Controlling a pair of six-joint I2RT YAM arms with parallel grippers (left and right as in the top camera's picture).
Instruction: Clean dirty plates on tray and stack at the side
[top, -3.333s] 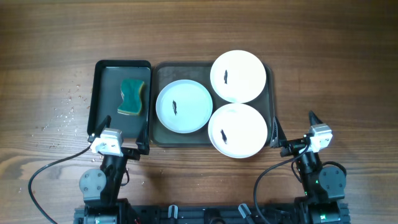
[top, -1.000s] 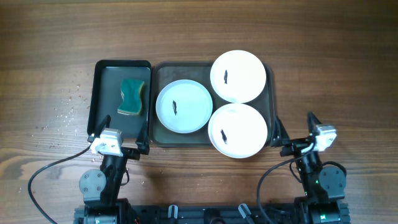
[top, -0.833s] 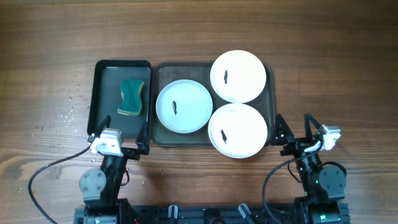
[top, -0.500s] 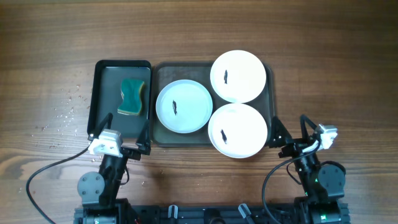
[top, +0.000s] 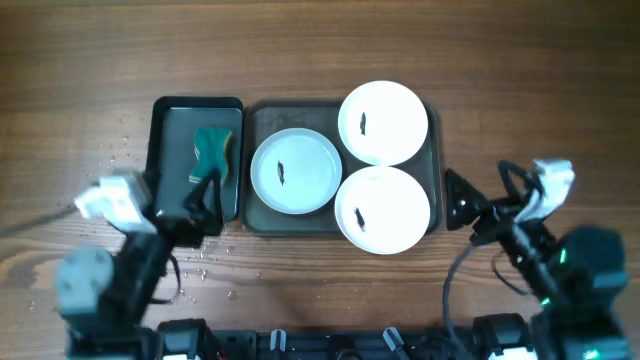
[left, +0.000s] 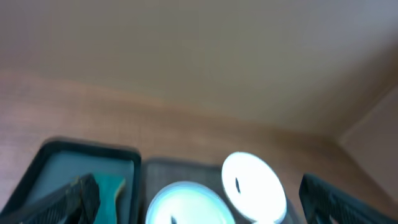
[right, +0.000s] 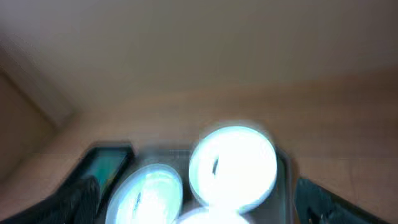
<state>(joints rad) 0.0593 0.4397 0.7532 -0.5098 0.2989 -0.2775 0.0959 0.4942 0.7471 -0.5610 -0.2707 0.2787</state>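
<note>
Black fingers (top: 456, 192), white wrist blocks (top: 110, 197), black cables (top: 448, 295)

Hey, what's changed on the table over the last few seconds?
The left end effector rose and moved forward toward the sponge; the right end effector rose and shifted forward. Both are open, holding nothing. The dirty plates, tray and black tray stayed put.

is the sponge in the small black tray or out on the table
In. The green sponge lies inside the black tray, within its rim, beside the larger tray.

Robotics lab; two cabled arms (top: 560, 270) at a wooden table (top: 320, 50).
</note>
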